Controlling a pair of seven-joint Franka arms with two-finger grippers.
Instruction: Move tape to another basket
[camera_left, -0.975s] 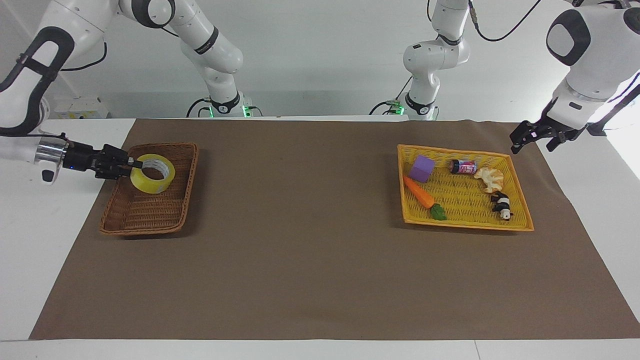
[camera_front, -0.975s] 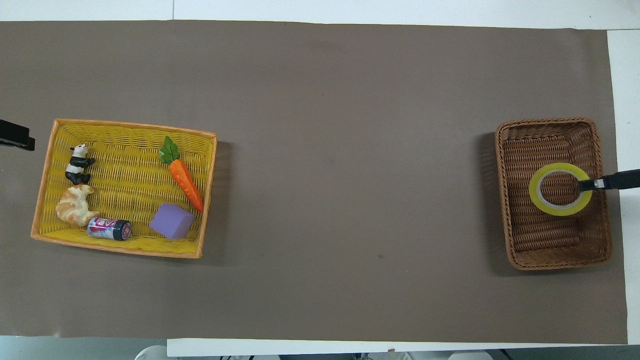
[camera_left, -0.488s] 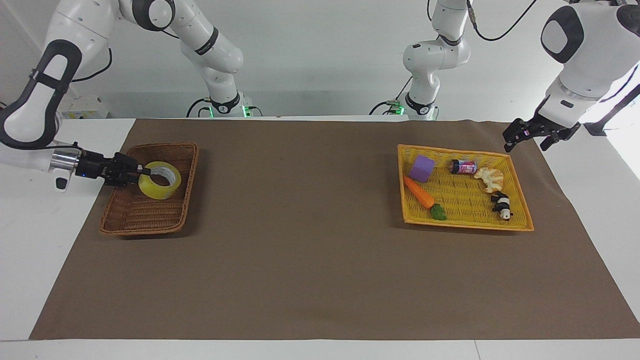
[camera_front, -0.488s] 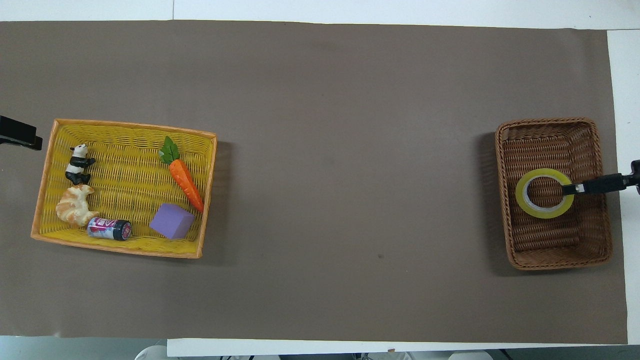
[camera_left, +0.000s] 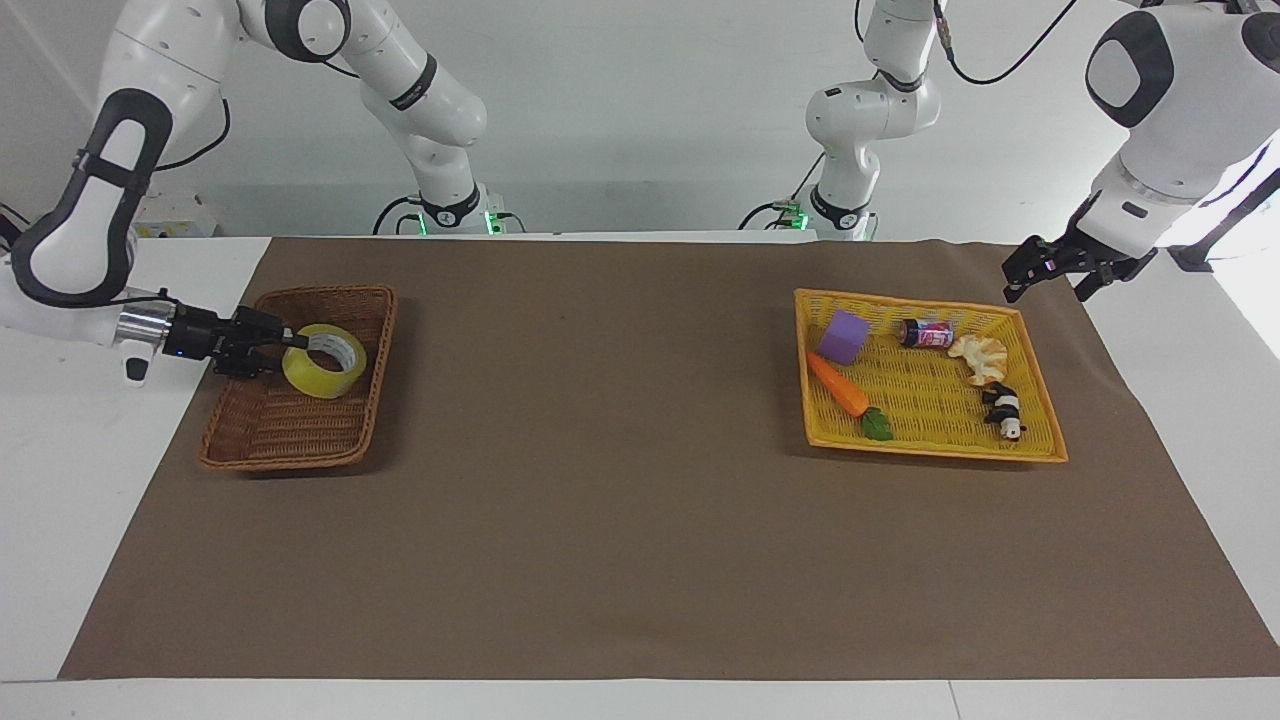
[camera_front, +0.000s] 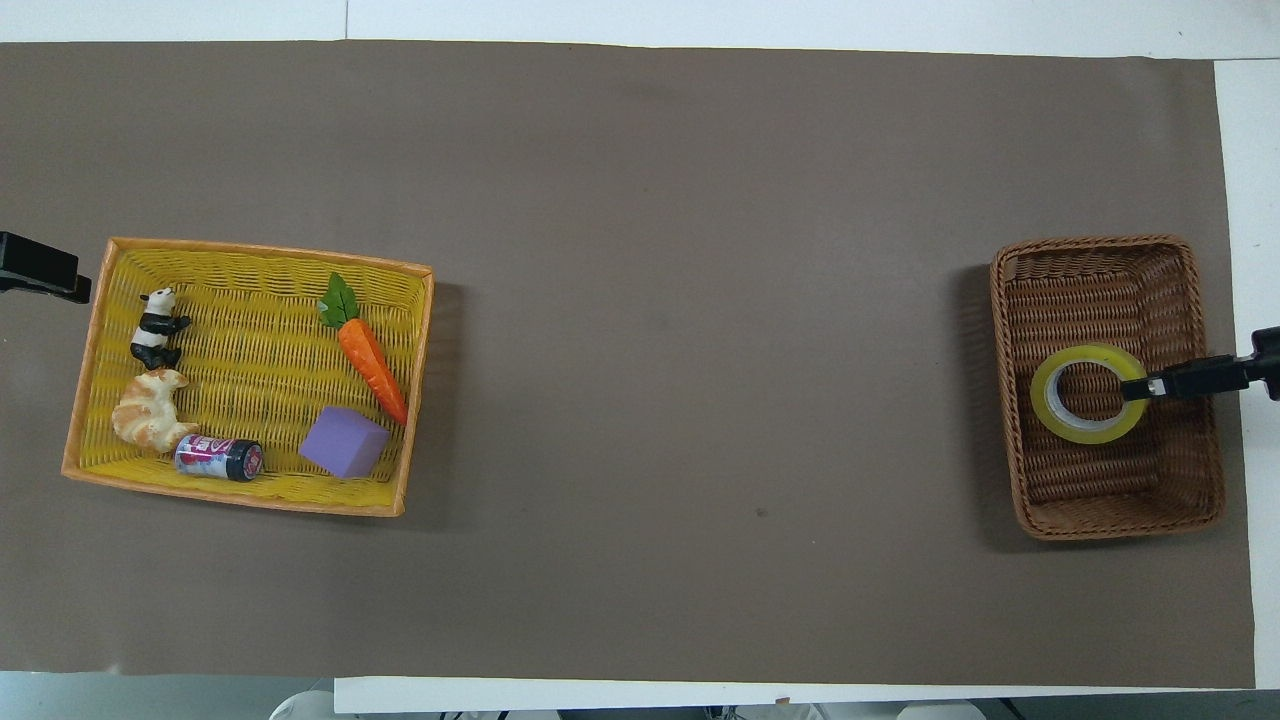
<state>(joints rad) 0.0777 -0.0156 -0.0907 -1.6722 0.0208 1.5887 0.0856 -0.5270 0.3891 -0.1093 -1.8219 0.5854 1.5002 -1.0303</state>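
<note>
Tape's in the wicker basket

We've got the brown wicker basket (camera_left: 296, 400) at the right arm's end, the yellow tape (camera_left: 324, 360) lying inside it. Right gripper (camera_left: 290, 341) sits at the tape's rim, can't tell whether it's gripping or let go. Left gripper (camera_left: 1045, 275), jaws spread, waits well away from the basket.

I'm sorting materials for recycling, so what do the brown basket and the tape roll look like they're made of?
The brown basket: woven wicker or rattan, judging by the matte ribbed strands, possibly a plastic imitation. The tape: glossy translucent yellow plastic film wound on a pale core, probably cardboard.
</note>
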